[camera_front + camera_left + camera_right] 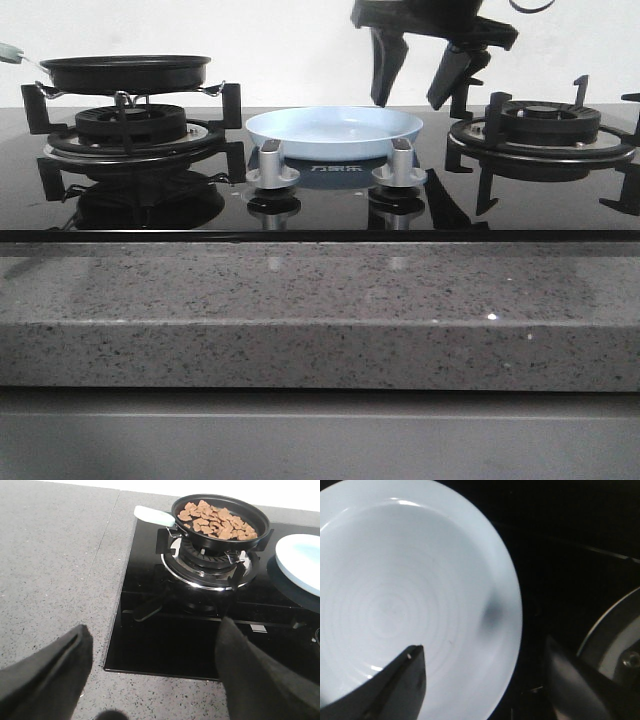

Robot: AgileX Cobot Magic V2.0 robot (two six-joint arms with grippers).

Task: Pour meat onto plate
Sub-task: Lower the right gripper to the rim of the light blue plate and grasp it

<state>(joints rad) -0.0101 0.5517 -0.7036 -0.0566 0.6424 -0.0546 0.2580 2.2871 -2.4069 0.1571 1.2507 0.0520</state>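
The meat [218, 521], a heap of small brown chips, lies in a black frying pan [125, 72] [220, 525] on the left burner. The pan's pale handle [153, 515] points away from the plate. The pale-blue plate [334, 131] [410, 595] [302, 560] rests on the black hob between the burners. My right gripper [412, 103] [482, 652] hangs open above the plate's right rim, one finger over the dish, one beyond it. My left gripper [152, 632] is open over the hob's near-left corner, well short of the pan. It is out of the front view.
Two silver stove knobs [272, 165] [401, 163] stand in front of the plate. The right burner [545, 125] has raised black grates. A grey speckled counter [320, 310] [55, 565] borders the hob in front and to the left.
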